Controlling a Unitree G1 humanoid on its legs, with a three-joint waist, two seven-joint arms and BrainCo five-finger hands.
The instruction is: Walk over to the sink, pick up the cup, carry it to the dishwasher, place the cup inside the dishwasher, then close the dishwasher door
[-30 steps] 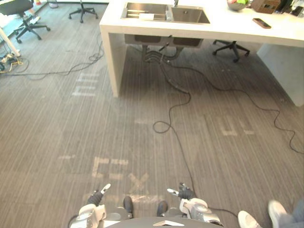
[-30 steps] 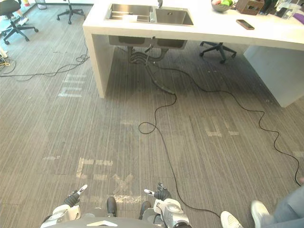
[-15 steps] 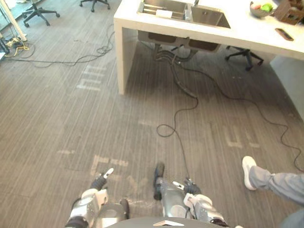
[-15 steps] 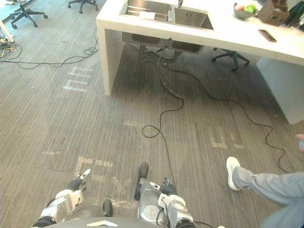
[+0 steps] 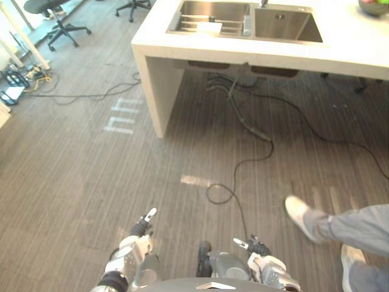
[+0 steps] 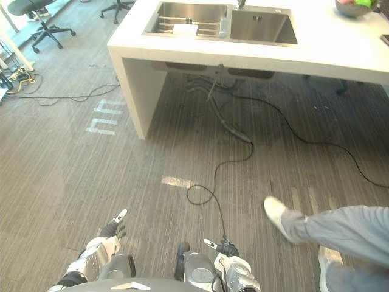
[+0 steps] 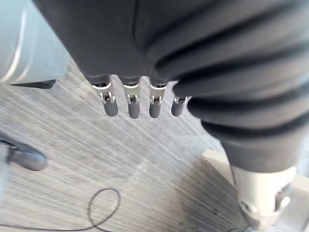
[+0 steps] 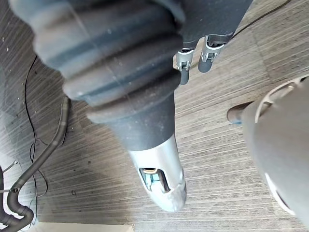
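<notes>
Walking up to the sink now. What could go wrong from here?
A person's shoe and leg are on the floor close on the robot's right; a step could hit them. A black cable trails out from under the sink, where the robot would stand; a foot might snag it.

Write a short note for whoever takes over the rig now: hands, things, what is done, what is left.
Left hand: open, empty, hanging low. Right hand: the same.
Sink: ahead in the white counter, not yet reached. A white item lies in its left basin; too small to tell if it is the cup.
A person's leg is close on the right.
Done: nothing. Left: reach the sink, take the cup, load the dishwasher, close its door.
</notes>
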